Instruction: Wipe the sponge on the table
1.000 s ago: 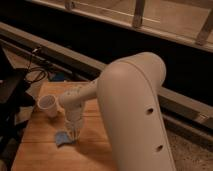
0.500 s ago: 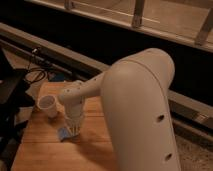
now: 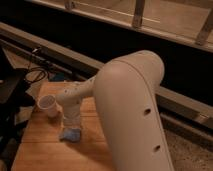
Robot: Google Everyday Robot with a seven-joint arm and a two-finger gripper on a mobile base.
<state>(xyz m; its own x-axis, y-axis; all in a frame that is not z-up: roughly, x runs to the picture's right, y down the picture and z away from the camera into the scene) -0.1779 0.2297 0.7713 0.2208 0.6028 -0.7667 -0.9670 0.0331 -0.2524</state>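
Observation:
The light-blue sponge (image 3: 70, 134) lies flat on the wooden table (image 3: 42, 150), a little in front of the white cup (image 3: 47, 105). My gripper (image 3: 70, 126) points straight down onto the sponge's top, at the end of the white forearm that reaches in from the right. The big white arm housing (image 3: 132, 110) fills the right half of the view and hides the table's right side.
The white cup stands at the table's back left, close to the left of my wrist. Black equipment and coiled cables (image 3: 30, 75) sit off the table's left and far edge. A dark rail and glass wall run behind.
The gripper and sponge have slid slightly right, away from the cup. The arm housing has shifted slightly left.

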